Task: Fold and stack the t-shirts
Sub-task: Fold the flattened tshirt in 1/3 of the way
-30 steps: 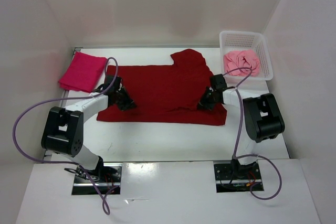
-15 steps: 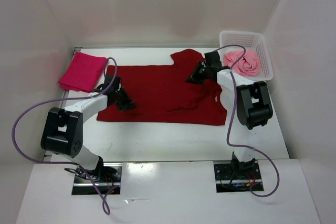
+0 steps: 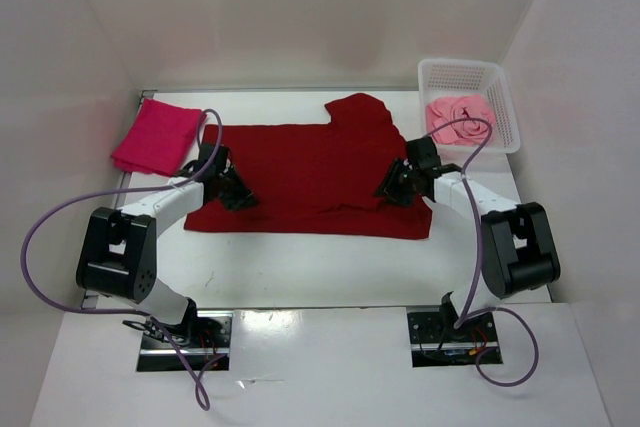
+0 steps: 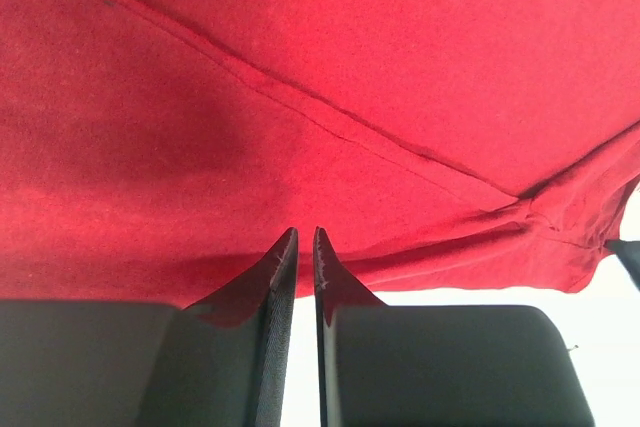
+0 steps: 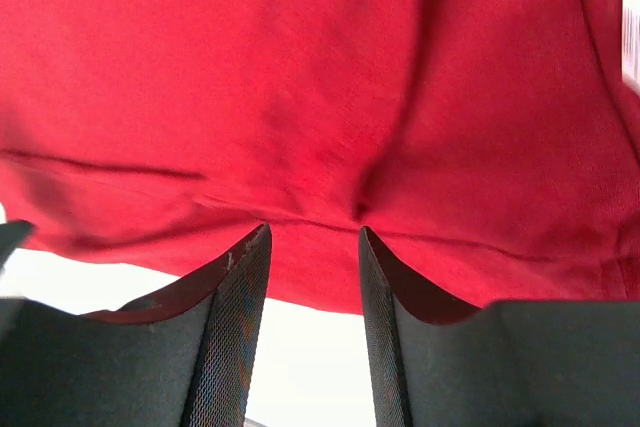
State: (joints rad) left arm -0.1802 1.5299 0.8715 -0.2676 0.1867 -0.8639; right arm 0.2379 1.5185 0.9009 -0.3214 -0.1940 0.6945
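A dark crimson t-shirt (image 3: 310, 172) lies spread flat mid-table, one sleeve pointing to the back. My left gripper (image 3: 238, 197) rests low on its left part near the front hem. In the left wrist view the left gripper (image 4: 305, 232) has its fingers a thin slit apart, with no cloth between them. My right gripper (image 3: 390, 192) sits at the shirt's right front part. Seen from the right wrist, the right gripper (image 5: 312, 232) is open over the hem (image 5: 330, 277). A folded magenta-red t-shirt (image 3: 157, 137) lies at the far left. A light pink t-shirt (image 3: 462, 117) is bunched in the basket.
The white mesh basket (image 3: 505, 112) stands at the back right corner. White walls close in the table on the left, back and right. Purple cables loop from both arms. Bare table (image 3: 320, 262) runs between the shirt's front hem and the arm bases.
The right arm swung to the shirt's back sleeve, then returned to the right front part, and its jaws opened partway. The left jaws parted slightly; that arm stayed put.
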